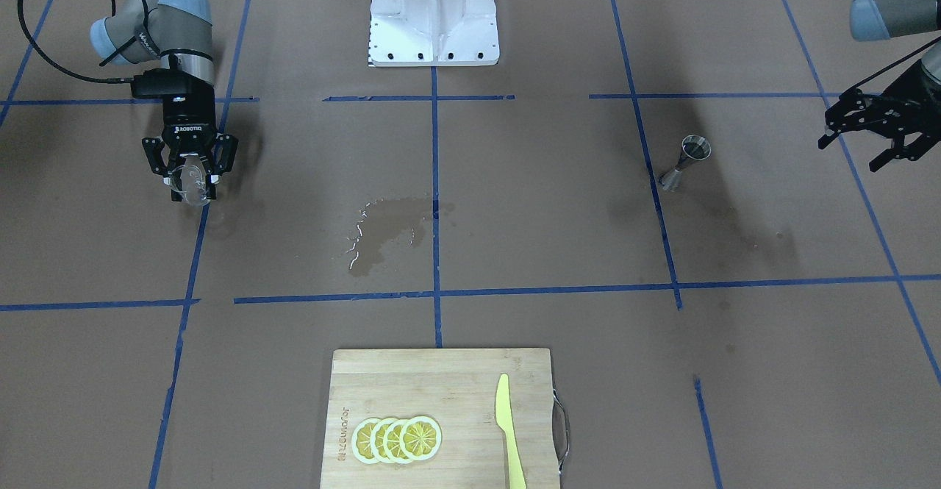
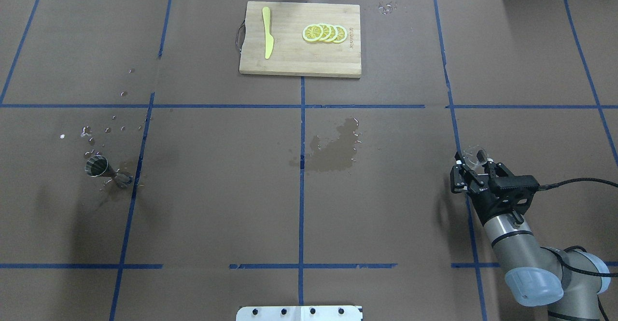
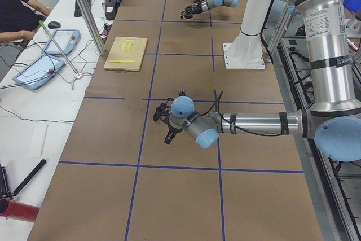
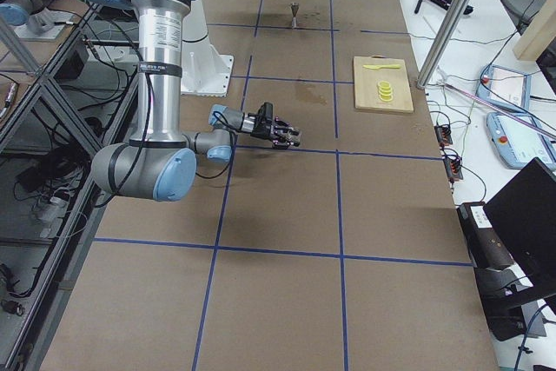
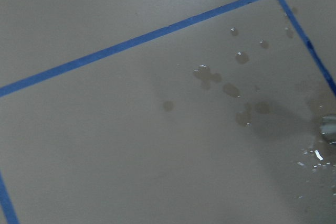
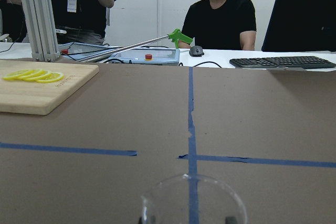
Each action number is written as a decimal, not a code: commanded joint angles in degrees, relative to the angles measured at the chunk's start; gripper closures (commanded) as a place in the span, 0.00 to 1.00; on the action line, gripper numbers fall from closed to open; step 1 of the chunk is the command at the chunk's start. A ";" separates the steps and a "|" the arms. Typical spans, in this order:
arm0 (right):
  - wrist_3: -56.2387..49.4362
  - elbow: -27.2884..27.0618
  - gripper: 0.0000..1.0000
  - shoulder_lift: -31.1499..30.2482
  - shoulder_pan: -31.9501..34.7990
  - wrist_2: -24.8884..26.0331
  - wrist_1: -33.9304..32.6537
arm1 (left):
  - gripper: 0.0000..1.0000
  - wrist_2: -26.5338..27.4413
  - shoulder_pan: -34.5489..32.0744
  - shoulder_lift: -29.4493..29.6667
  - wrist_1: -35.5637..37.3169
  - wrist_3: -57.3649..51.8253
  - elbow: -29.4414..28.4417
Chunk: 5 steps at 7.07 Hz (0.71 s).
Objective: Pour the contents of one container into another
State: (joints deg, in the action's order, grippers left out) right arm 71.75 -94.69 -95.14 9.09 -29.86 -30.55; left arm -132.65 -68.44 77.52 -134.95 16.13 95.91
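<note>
Gripping right claw: closed around clear, round glass tumbler.
Left claw: fingers spread, empty.
Jigger: silvery metal, hourglass-shaped, standing on matte brown surface.

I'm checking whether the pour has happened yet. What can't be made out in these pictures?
1) Liquid in the glass tumbler: too clear and small in the front-facing view, and the right wrist view's bottom edge cuts it off.
2) Fill of the jigger: too small overhead, and the left wrist view shows only a sliver at its right edge.
3) Left gripper: outside the overhead view.
</note>
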 commanded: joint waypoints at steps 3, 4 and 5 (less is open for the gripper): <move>-0.03 3.99 0.98 0.31 -1.70 1.65 3.04 | 0.00 0.81 -3.45 1.32 1.63 -0.93 0.51; -0.03 3.99 0.98 0.57 -2.05 2.43 3.13 | 0.00 0.81 -3.54 1.49 1.53 -0.49 0.60; -0.03 3.81 0.98 0.57 -2.06 2.53 3.13 | 0.00 0.81 -3.54 1.49 1.45 -0.49 0.60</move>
State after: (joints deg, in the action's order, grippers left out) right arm 71.72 -90.81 -94.67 7.22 -27.72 -27.47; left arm -131.85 -71.91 78.98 -133.38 15.51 96.44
